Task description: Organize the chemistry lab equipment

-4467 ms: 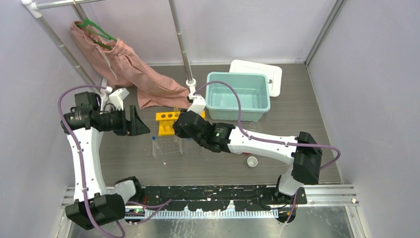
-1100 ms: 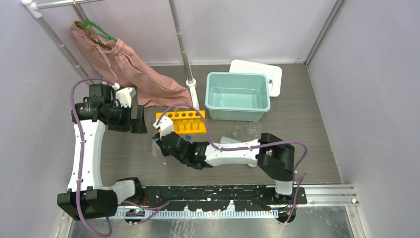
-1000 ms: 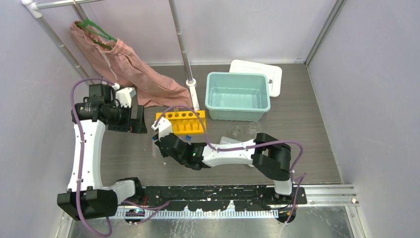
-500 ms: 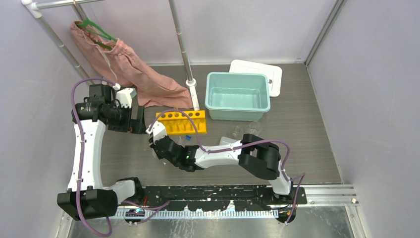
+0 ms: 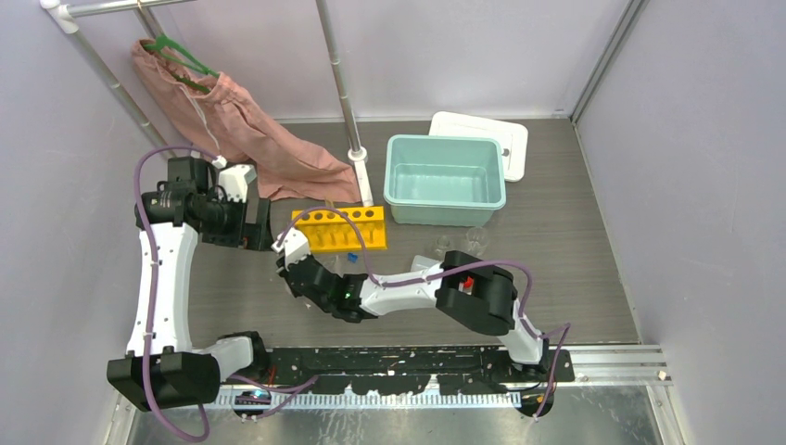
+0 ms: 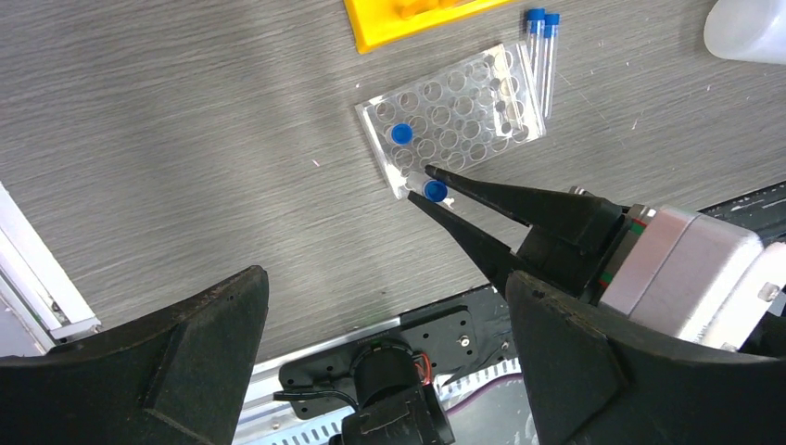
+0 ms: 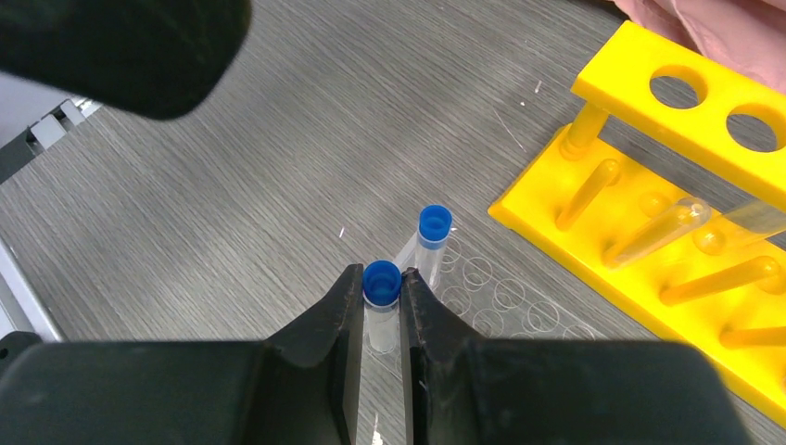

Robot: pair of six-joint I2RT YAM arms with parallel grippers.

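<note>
Presently, we find the right end effector clenched on a small clear plastic tube with a round blue cap. Its slim, tapered black fingers pinch the tube just below the cap. The held tube stands upright with its long axis vertical and its cap uppermost. It sits at one corner of the flat clear plastic well tray, a rectangular plate with a grid of round wells. We cannot tell whether its foot is seated in a well.

A second blue-capped tube stands in the tray just beside the held one. Two further blue-capped tubes lie flat, side by side, along one edge of the tray, with their caps at the end nearer the yellow plastic tube rack. The rack is a long bar with a row of round holes, and it rests on the matte grey wood-grain tabletop.

The left end effector is released. Its broad black fingers are spread wide above the tabletop with nothing between them.

The top view hides the tray and the grip under the right forearm. The left wrist view shows both from above, with the standing tubes reduced to blue discs. The right wrist view alone shows the tube walls and the second tube at a slight lean.
</note>
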